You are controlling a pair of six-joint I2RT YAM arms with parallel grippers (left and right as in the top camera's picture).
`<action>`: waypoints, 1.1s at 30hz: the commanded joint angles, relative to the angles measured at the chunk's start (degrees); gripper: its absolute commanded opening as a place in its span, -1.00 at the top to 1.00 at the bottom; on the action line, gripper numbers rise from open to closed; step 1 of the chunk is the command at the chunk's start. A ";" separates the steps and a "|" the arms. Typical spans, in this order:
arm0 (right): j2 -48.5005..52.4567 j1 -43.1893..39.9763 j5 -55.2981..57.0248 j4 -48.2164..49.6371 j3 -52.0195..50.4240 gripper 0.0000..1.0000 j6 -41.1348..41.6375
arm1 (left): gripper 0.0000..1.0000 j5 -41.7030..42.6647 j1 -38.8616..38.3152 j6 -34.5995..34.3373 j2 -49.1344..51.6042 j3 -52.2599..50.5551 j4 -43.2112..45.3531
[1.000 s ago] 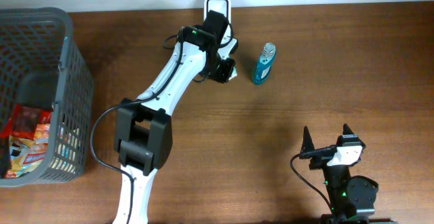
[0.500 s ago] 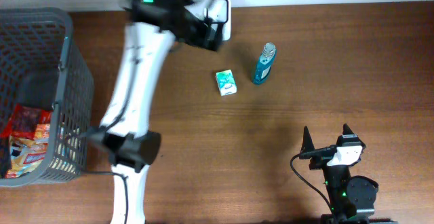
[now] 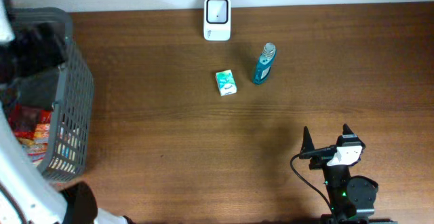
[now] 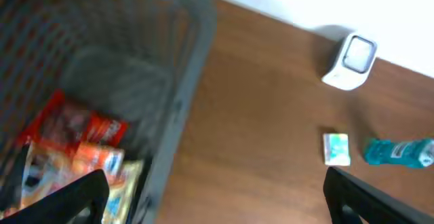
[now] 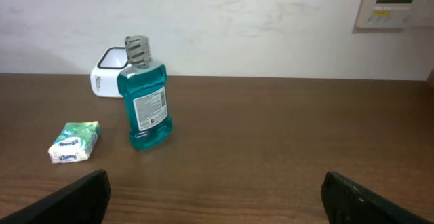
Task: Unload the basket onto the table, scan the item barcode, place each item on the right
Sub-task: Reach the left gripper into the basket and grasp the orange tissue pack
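Reading possibly "Kleenex", green tissue pack [image 5: 74, 141]

A brown wooden table [image 3: 203, 149] carries a grey basket [image 3: 78, 95] at left, a white scanner [image 3: 217, 10] top centre, and a green packet [image 3: 226, 83] and blue bottle [image 3: 264, 64] just below.

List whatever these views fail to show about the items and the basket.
- Tissue pack barcode: too small overhead and from the right wrist, blurred from the left wrist.
- Mouthwash bottle label print: too small to read in every view.
- Snack packets in the basket: motion-blurred from the left wrist; overhead, partly covered by the left arm and cut by the frame edge.
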 commanded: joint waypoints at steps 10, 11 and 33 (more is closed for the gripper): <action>-0.37 -0.33 -0.09 -0.11 -0.42 -0.97 0.04 | -0.99 -12.66 16.22 -21.81 -0.09 -17.86 7.10; -0.37 -0.33 -0.07 -0.11 -0.42 -0.97 0.04 | -0.99 -12.66 16.98 -21.81 0.79 -18.45 6.47; -0.37 -0.33 -0.09 -0.11 -0.42 -0.97 0.04 | -0.54 -13.07 17.18 -30.16 8.33 -65.18 41.57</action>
